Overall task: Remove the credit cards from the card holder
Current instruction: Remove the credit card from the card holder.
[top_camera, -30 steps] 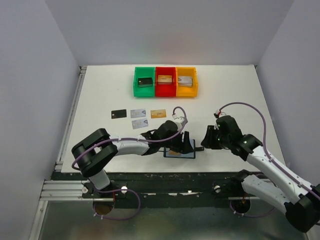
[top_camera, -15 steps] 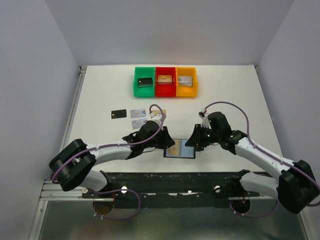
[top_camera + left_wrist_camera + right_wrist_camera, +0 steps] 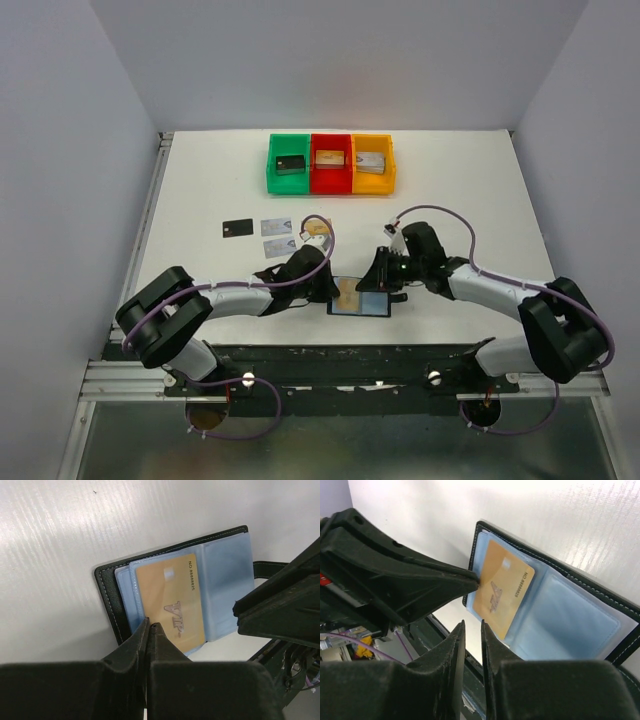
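Note:
The card holder (image 3: 374, 304) lies open near the table's front edge, blue-grey inner faces up (image 3: 225, 575) (image 3: 565, 620). One tan-gold credit card (image 3: 172, 602) (image 3: 502, 590) (image 3: 348, 295) sticks partway out of its left pocket. My left gripper (image 3: 335, 290) (image 3: 150, 625) comes in low from the left and is shut, tips pressing on that card's left edge. My right gripper (image 3: 384, 283) (image 3: 470, 624) hovers over the holder's right half, jaws a narrow gap apart with nothing between them. Other credit cards lie on the table: black (image 3: 237, 228), two silver-grey (image 3: 276, 227) (image 3: 277, 246) and tan (image 3: 314, 229).
A green bin (image 3: 271, 170), a red bin (image 3: 331, 186) and a yellow bin (image 3: 373, 186) stand in a row at the back, each holding a stack of cards. The table's dark front rail (image 3: 330, 352) runs just below the card holder. Cables loop above both wrists.
My left gripper has closed, dropped low and now presses on the tan-gold card. My right gripper has narrowed and moved left onto the holder's right side.

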Motion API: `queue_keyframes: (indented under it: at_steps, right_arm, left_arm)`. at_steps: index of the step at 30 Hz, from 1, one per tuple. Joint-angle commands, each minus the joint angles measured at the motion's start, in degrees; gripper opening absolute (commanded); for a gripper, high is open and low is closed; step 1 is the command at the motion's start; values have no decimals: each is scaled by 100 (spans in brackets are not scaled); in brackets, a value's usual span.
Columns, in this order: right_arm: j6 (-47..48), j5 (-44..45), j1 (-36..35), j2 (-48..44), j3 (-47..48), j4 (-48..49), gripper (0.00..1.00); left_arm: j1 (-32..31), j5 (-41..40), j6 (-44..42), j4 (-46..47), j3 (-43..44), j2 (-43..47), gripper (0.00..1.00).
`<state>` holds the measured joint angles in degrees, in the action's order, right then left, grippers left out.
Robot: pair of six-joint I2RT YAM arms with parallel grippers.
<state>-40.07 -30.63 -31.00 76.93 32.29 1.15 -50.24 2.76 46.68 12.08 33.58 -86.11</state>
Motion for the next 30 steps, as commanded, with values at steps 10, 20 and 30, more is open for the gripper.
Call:
queue_keyframes:
  at_steps: [10, 20, 30]
  right_arm:
    - [-115, -224, 7, 885, -188, 694, 26]
    - [-158, -233, 15, 1140, -241, 826, 32]
    - [-167, -215, 7, 1158, -232, 834, 35]
  left_arm:
    - [14, -391, -115, -337, -71, 33, 6]
    - [14, -329, -141, -425, -19, 225, 7]
    - [14, -338, -229, -592, 43, 718, 8]
